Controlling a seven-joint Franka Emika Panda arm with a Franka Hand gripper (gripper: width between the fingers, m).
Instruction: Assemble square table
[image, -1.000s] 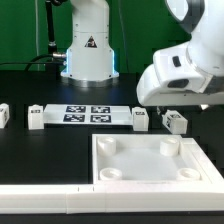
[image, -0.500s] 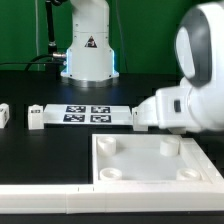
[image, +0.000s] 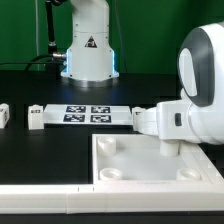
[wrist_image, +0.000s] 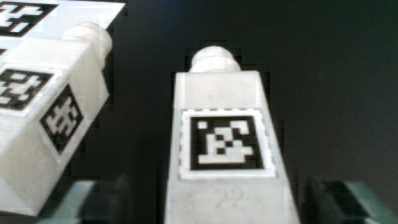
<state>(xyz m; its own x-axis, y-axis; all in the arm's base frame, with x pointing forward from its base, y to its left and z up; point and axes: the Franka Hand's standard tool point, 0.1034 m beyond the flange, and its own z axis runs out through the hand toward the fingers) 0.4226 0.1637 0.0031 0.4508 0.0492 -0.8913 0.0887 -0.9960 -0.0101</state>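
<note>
The square table's top (image: 150, 160) is a white slab with a raised rim and round corner sockets, lying at the front right. In the wrist view a white tagged leg (wrist_image: 222, 140) lies between my gripper's (wrist_image: 217, 205) open fingers, with a dark gap on each side. A second tagged leg (wrist_image: 54, 90) lies right beside it. In the exterior view my arm's hand (image: 175, 120) sits low behind the slab's far edge and hides the fingers and the leg between them. One leg (image: 140, 118) shows at the hand's edge. Two more legs (image: 37, 118) (image: 3, 114) lie at the exterior view's left.
The marker board (image: 85, 113) lies flat between the legs in the middle. The robot base (image: 88, 50) stands at the back. A long white bar fence (image: 50, 195) runs along the front edge, beside the slab.
My arm has come down over the legs behind the slab. The leg that showed at the right is now hidden by the hand.
</note>
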